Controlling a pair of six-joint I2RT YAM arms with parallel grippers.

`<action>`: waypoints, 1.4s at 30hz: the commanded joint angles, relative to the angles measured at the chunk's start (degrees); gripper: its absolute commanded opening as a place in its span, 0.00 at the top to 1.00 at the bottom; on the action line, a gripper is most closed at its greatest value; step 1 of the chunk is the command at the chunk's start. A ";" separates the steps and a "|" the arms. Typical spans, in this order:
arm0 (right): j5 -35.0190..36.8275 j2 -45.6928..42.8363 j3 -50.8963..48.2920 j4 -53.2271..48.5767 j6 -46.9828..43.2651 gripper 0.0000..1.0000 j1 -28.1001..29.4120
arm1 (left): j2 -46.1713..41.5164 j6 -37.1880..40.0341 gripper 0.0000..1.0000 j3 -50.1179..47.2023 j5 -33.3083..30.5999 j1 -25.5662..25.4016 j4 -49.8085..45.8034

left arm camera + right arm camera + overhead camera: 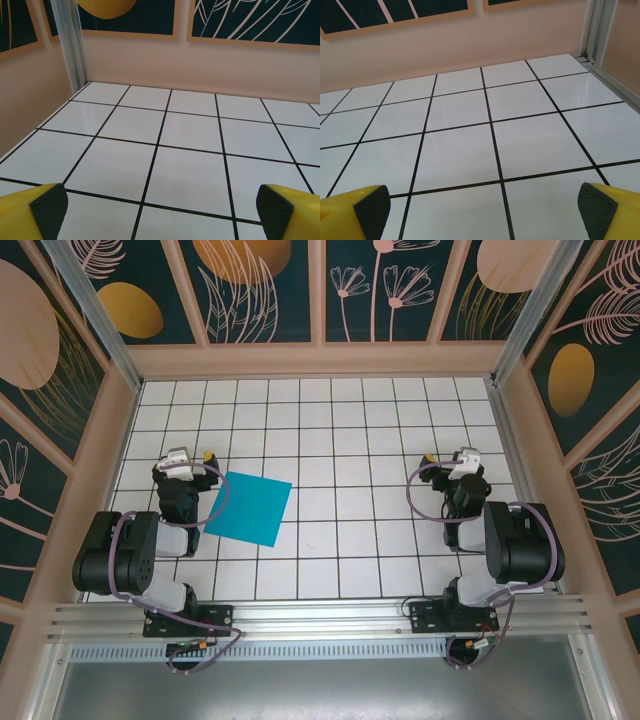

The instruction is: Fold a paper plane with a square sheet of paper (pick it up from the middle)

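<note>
Square sheet of paper (pixel 247 507), teal-blue, is laid flat on the white gridded table (pixel 340 430), just to the right of the left claw (pixel 190 458) and well apart from the right claw (pixel 447 458), nearer the arm bases than either claw's tips. The left claw is held released, its yellow fingers (pixel 15 215) spread wide above bare tiles. The right claw is likewise released, nothing being grasped between its black-padded fingers (pixel 597 212).

Top view high, looking down; wrist views low, skimming the shared table (pixel 350 410)
</note>
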 commanded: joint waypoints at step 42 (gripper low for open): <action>6.87 0.64 41.54 -62.05 12.18 0.01 28.79 | -22.56 -22.05 0.01 19.51 -13.55 0.29 -51.58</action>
